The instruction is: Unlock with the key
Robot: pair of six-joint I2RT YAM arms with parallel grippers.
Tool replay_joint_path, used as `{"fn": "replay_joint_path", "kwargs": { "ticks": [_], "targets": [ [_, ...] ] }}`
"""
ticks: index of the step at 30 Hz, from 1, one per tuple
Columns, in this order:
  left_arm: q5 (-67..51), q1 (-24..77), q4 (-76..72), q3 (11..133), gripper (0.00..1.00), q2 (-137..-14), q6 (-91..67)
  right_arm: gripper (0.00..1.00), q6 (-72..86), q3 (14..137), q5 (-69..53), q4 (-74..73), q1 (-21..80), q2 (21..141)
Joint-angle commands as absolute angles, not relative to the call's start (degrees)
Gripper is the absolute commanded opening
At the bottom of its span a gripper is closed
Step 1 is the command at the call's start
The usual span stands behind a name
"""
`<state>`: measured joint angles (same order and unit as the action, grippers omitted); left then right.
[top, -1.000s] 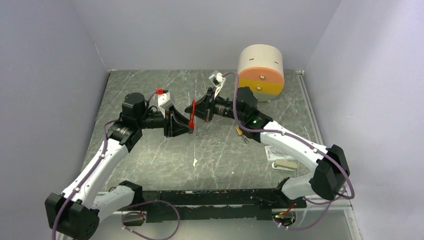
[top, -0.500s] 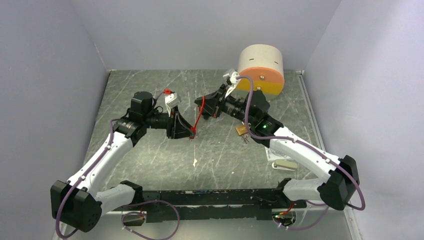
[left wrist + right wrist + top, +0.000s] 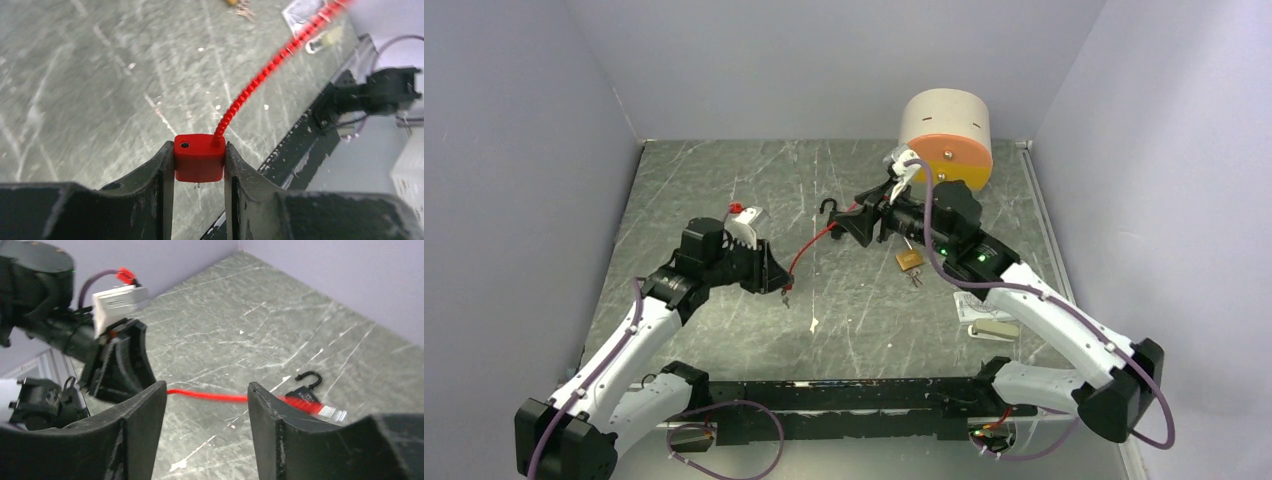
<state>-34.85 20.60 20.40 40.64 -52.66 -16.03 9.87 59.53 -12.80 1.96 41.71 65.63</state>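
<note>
Red lock body (image 3: pixel 198 159): is being pinched across its two flat sides by the left gripper (image 3: pixel 198 147), above the bench (image 3: pixel 724 180) near its middle, on the side of the left edge; one small round hole is being shown on its upper face
Cable (image 3: pixel 250 87): is being held off the surface in a slack arc, running from the body towards the far right corner
Cable's far end: is being seen to end free in a pale tip (image 3: pixel 307 401), with a black padlock on the table behind it, just ahead of the right gripper (image 3: pixel 206 386)
Right gripper: its fingers are being held wide apart, with nothing between them
Handling: the body is being judged hard, light and smooth, best gripped on its flat sides as it is now; the coiled cable is being judged springy and limp, a poor place for a hold
Key: a brass padlock (image 3: pixel 909 260) and keys (image 3: pixel 915 279) are being left lying right of the middle; which lock the keys fit cannot be told
Writing: no brand is being made out anywhere
</note>
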Motion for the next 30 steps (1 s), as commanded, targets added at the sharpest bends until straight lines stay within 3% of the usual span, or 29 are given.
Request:
{"fn": "replay_joint_path", "kwargs": {
  "ticks": [1, 4, 9, 25, 30],
  "targets": [
    [-20.04, 20.30, 23.63, 41.89, 0.03, -51.10, -21.93, 0.66, 0.27, 66.50, -18.49, -7.62, 41.93, 63.25],
    [-15.33, 20.30, 25.74, 42.40, 0.02, -51.85, -23.34, 0.76, -0.52, 69.53, -17.95, -8.94, 41.98, 62.44],
    [-7.96, 20.26, 28.36, 43.81, 0.03, -54.19, -26.76, 0.89, 7.17, 64.04, -14.89, 2.94, 41.94, 57.79],
    [-1.66, 20.28, 21.57, 56.48, 0.04, -83.25, -30.55, 0.87, 18.10, 58.55, -11.73, 2.30, 41.97, 57.25],
    [2.07, 20.26, 24.64, 62.91, 0.21, -93.53, -31.05, 0.85, 21.21, 57.24, -9.82, 0.30, 41.92, 56.63]
  ]
}}
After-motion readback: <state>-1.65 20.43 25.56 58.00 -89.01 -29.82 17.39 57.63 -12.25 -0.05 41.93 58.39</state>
